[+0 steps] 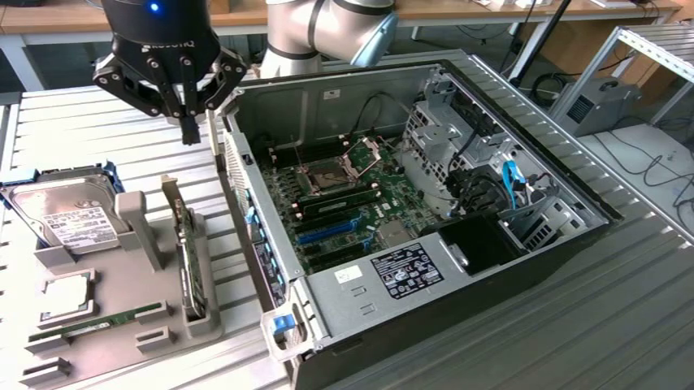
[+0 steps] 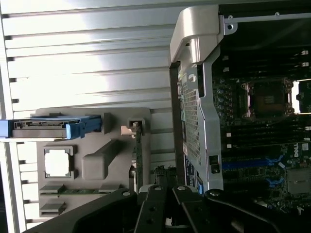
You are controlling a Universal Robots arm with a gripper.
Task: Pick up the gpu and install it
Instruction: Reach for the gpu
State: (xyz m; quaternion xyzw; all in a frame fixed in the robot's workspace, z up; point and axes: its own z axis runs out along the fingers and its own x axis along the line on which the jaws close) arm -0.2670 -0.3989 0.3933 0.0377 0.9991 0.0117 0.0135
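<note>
Exterior view: our gripper [image 1: 190, 123] hangs empty, jaws pressed together. The gpu [image 1: 191, 260] is at six o'clock from it, standing on edge in the grey holder [image 1: 109, 341]. We judge it light, stiff and fragile, best pinched across its bare top edge.

I'm running this from afar in what looks like a robotics lab or test workshop. An open desktop PC case [image 1: 434, 203] lies on a ribbed aluminium-profile table [image 1: 607, 325], its motherboard [image 1: 347, 195] exposed. Just beside the case sits a grey parts fixture [image 1: 125, 288] with loose components slotted in. Behind the case I see a Universal Robots arm [image 1: 325, 32], wooden benches [image 1: 54, 15], an aluminium frame [image 1: 651, 45] and trailing cables [image 1: 656, 166].
</note>
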